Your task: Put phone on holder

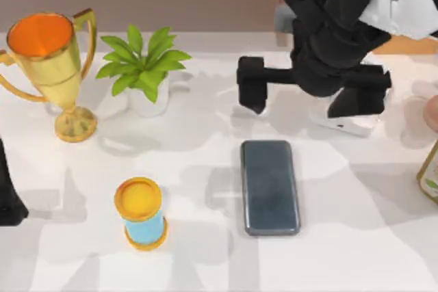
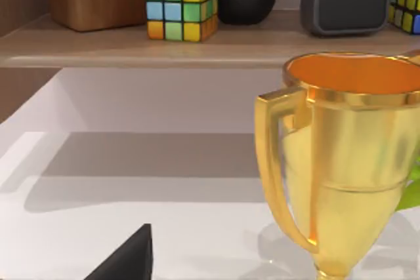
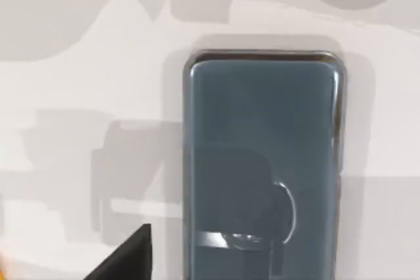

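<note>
Your right gripper (image 1: pixel 311 94) is hovering with its fingers spread wide apart just beyond the far end of the phone (image 1: pixel 269 187), which is lying flat at mid-table, long axis running near to far. The white thing (image 1: pixel 345 122) under the arm is probably the holder. Your left arm (image 1: pixel 8 193) is sitting parked at the left edge, well apart from the phone; I cannot tell its fingers.

The top view looks down at a slant on the white table (image 1: pixel 205 264). The left wrist view faces level, close to the gold trophy (image 2: pixel 354 162). The right wrist view looks down closely on the phone (image 3: pixel 262 162), probably the one at the top view's centre.
</note>
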You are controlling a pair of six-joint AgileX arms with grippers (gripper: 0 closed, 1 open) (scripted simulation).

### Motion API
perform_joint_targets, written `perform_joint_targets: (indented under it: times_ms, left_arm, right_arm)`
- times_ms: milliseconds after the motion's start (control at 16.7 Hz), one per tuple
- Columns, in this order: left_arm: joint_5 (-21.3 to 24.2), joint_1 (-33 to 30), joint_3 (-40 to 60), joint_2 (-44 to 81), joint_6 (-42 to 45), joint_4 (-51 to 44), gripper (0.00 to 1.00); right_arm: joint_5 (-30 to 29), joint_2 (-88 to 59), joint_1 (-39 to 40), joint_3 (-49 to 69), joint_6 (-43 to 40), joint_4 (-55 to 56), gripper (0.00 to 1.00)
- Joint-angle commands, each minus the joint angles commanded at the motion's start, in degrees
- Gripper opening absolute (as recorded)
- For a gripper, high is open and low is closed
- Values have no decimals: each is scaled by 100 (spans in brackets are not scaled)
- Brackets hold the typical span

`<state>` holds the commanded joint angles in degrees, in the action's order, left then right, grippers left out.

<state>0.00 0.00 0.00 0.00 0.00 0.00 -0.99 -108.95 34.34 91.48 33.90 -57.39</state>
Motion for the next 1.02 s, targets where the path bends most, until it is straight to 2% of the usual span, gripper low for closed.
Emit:
perform_joint_targets:
  times_ms: [300,720,1020]
  left_arm:
    - [0,0,0,0,0,0,100]
    - [0,0,0,0,0,0,100]
    - [0,0,0,0,0,0,100]
  right_arm:
    - [4,-1125,480,383,486,-556,100]
    - [2,-1190,481,369,507,-554,100]
    - [-2,-1546,491,-132,507,346,100]
